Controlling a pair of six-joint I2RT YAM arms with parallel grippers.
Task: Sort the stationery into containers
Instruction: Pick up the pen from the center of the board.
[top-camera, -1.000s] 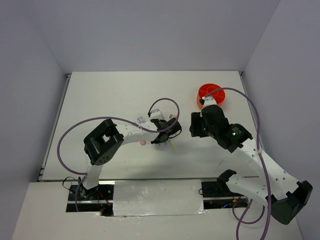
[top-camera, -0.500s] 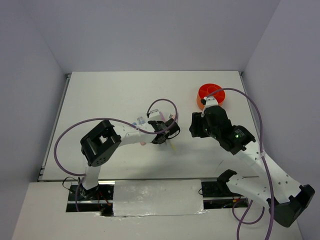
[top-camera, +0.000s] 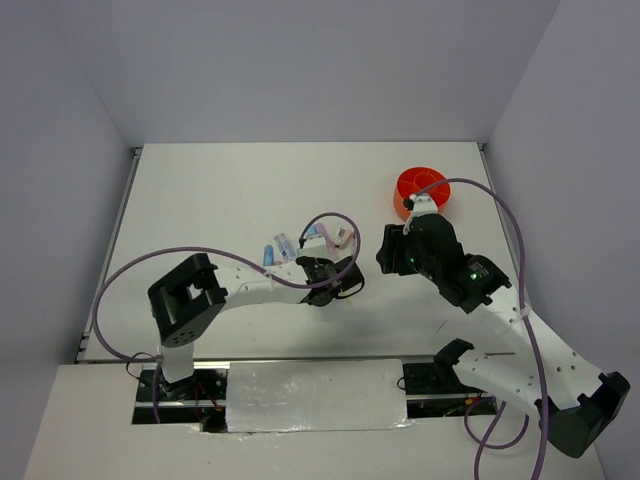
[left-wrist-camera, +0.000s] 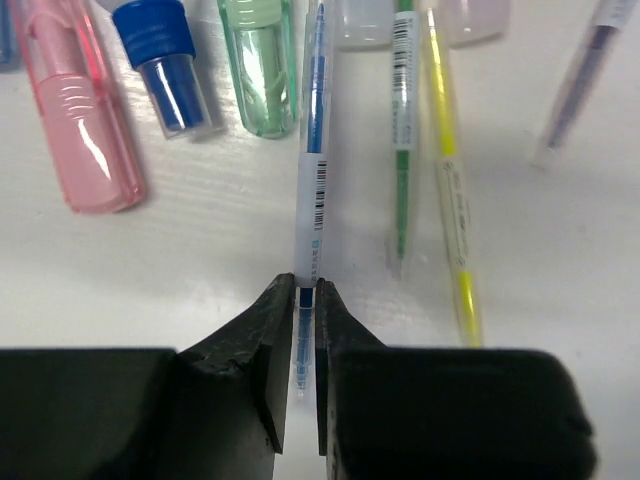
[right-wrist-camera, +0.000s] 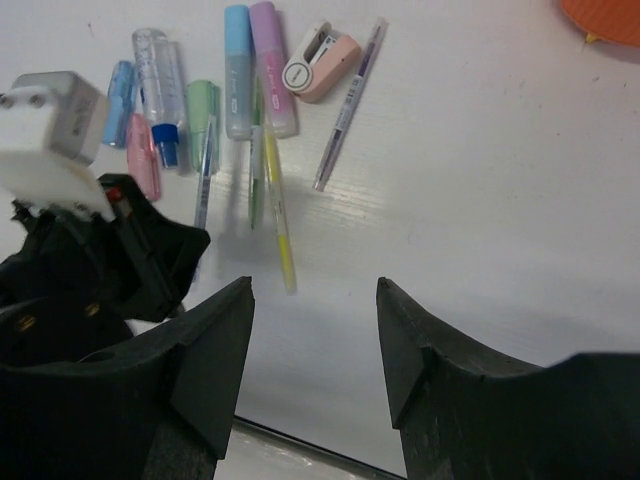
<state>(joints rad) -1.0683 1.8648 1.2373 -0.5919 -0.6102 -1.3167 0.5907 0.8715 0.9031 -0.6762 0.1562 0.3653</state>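
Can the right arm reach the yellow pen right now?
Probably yes. The right gripper hangs open just short of the yellow pen, nothing lying between. The left gripper, shut on the blue pen nearby, might crowd it.

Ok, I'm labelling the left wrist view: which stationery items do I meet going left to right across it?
pink case → blue-capped tube → green tube → blue pen → green pen → yellow pen → purple pen
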